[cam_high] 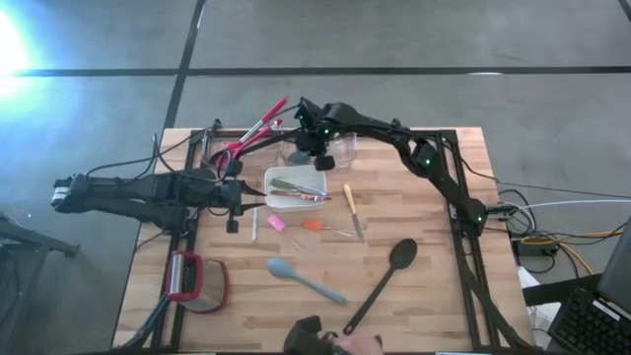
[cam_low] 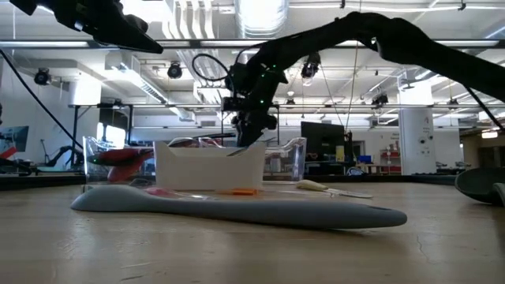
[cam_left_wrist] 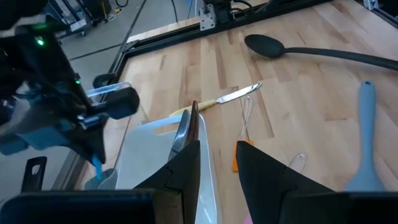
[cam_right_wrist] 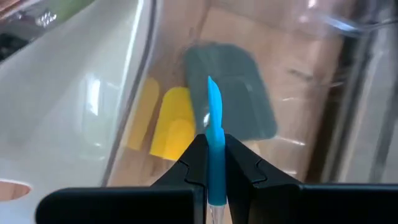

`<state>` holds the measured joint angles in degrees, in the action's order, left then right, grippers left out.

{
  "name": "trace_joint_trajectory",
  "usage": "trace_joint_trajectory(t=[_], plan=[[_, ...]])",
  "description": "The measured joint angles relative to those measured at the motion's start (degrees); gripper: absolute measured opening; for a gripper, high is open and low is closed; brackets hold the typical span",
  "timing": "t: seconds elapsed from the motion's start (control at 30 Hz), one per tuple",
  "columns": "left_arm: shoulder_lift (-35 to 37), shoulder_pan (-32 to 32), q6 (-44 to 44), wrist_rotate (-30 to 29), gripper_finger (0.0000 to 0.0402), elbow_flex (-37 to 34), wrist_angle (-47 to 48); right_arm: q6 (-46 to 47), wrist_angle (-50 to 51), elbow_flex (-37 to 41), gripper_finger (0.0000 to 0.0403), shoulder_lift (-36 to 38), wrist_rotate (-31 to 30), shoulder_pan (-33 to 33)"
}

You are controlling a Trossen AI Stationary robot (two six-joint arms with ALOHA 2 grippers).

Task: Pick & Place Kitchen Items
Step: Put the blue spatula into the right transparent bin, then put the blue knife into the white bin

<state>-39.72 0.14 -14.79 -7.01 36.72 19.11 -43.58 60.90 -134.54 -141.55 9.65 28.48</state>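
My right gripper hangs over the clear tub, just beyond the white square dish. It is shut on a thin bright-blue piece, which also shows in the left wrist view. My left gripper is open and empty, just left of the dish, which holds wooden-handled knives. On the table lie a black spoon, a grey-blue spatula, a yellow-handled knife, and pink and orange pieces. My right gripper pinches the blue piece between its two fingers at one end. The fingers point down from above. The piece sticks out past the fingertips, along the fingers, and hangs clear above the tub.
Red utensils lean out of the tub at the far left. A red-and-grey gadget lies at the near left. A person's hand shows at the near edge. A yellow piece and a grey item lie under my right gripper.
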Motion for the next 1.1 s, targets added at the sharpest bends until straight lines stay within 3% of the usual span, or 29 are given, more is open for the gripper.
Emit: trace_joint_trajectory(t=[0.23,0.4,0.63,0.83,1.1], plan=[[0.0,0.0,-0.1,0.0,0.0108,0.0,-0.1,1.2,0.5,0.0,0.0025,-0.8,-0.6,-1.0],[0.0,0.0,-0.1,0.0,0.0108,0.0,-0.1,5.1,0.0,0.0,0.0075,-0.8,-1.2,-0.9],[0.0,0.0,-0.1,0.0,0.0108,0.0,-0.1,7.9,2.8,-0.3,0.0132,-0.1,-9.7,-1.3],[0.0,0.0,-1.9,-0.6,0.0108,0.0,-0.3,18.3,10.0,-0.3,0.0155,8.3,-7.8,-1.8],[0.0,0.0,-2.1,-0.9,0.0108,0.0,-0.7,35.0,16.8,-0.2,0.0145,19.1,-7.7,-2.8]])
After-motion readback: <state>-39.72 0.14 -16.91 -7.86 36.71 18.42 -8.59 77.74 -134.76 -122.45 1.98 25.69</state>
